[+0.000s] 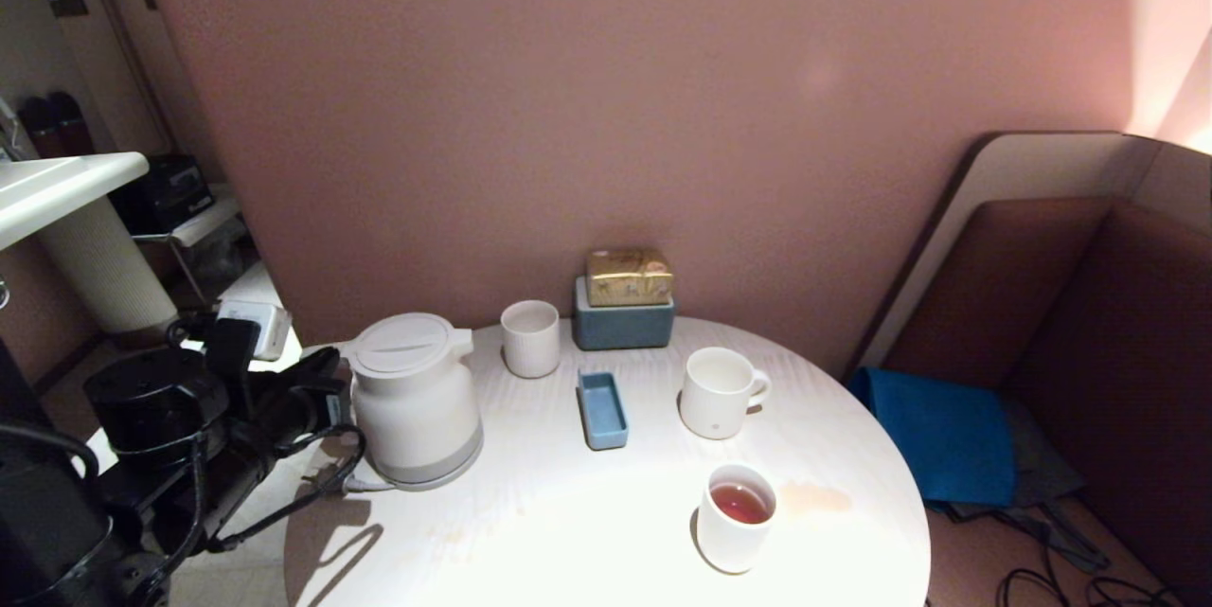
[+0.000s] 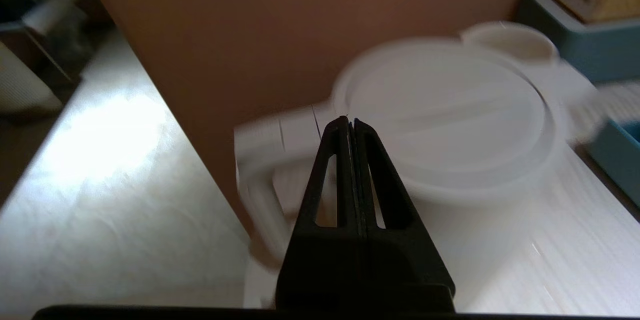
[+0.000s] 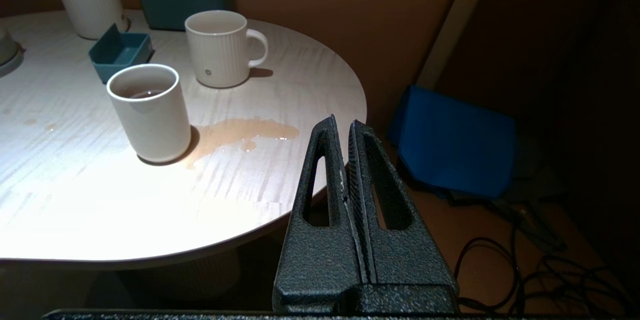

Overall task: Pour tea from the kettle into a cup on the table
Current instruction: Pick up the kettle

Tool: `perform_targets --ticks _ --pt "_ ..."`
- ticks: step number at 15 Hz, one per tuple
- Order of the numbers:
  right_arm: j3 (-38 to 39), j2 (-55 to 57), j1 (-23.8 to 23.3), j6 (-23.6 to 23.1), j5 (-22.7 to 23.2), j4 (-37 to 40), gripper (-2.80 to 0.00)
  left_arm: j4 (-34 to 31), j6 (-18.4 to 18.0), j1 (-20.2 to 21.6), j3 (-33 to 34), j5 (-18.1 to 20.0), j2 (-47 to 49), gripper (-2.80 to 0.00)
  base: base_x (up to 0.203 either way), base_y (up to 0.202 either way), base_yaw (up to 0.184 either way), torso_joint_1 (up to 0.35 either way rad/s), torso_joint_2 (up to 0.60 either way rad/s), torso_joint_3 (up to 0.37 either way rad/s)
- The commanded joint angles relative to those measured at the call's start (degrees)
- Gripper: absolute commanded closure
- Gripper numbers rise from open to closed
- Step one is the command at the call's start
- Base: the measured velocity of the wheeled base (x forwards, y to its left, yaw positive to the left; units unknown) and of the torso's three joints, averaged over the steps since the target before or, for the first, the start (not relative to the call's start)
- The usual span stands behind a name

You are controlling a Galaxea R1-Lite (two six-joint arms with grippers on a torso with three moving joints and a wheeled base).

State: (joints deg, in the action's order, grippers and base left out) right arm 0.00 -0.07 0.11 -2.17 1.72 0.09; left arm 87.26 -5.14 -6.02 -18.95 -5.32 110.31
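Left arm: black, low at the left of the head view, reaching forward and inward with cables looped under it.
Left tool (image 2: 350, 121): its two fingers (image 2: 340, 170) pressed flat together, nothing between them, tips aimed forward and slightly downward.
Right arm: out of the head view.
Right tool (image 3: 341, 123): both fingers (image 3: 325, 160) closed against each other, empty, pointing forward and tilted somewhat down, hanging free.
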Motion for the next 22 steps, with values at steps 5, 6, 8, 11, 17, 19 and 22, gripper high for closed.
perform_targets --ticks 5,6,8,11,17,19,22 --pt "0.0 0.1 0.0 0.0 0.0 0.0 0.0 2.7 -4.4 3.5 -8.6 -1.0 7.8 0.0 0.0 0.0 0.0 0.0 0.0 0.0" --pt "0.0 0.1 0.0 0.0 0.0 0.0 0.0 2.7 -4.4 4.0 -7.8 -0.9 7.1 0.0 0.0 0.0 0.0 0.0 0.0 0.0" --pt "0.0 0.1 0.0 0.0 0.0 0.0 0.0 2.4 -4.4 4.8 -5.5 -0.1 5.0 0.0 0.0 0.0 0.0 0.0 0.0 0.0" --pt "0.0 0.1 0.0 0.0 0.0 0.0 0.0 2.4 -4.1 6.1 -0.9 0.6 3.7 0.0 0.0 0.0 0.0 0.0 0.0 0.0" --pt "0.0 0.1 0.0 0.0 0.0 0.0 0.0 2.7 -1.0 8.7 3.8 2.6 4.7 0.0 0.0 0.0 0.0 0.0 0.0 0.0" --pt "0.0 0.1 0.0 0.0 0.0 0.0 0.0 2.7 0.1 8.7 4.1 3.1 5.4 0.0 0.0 0.0 0.0 0.0 0.0 0.0" --pt "0.0 0.1 0.0 0.0 0.0 0.0 0.0 2.7 2.5 8.7 3.7 3.0 7.1 0.0 0.0 0.0 0.0 0.0 0.0 0.0"
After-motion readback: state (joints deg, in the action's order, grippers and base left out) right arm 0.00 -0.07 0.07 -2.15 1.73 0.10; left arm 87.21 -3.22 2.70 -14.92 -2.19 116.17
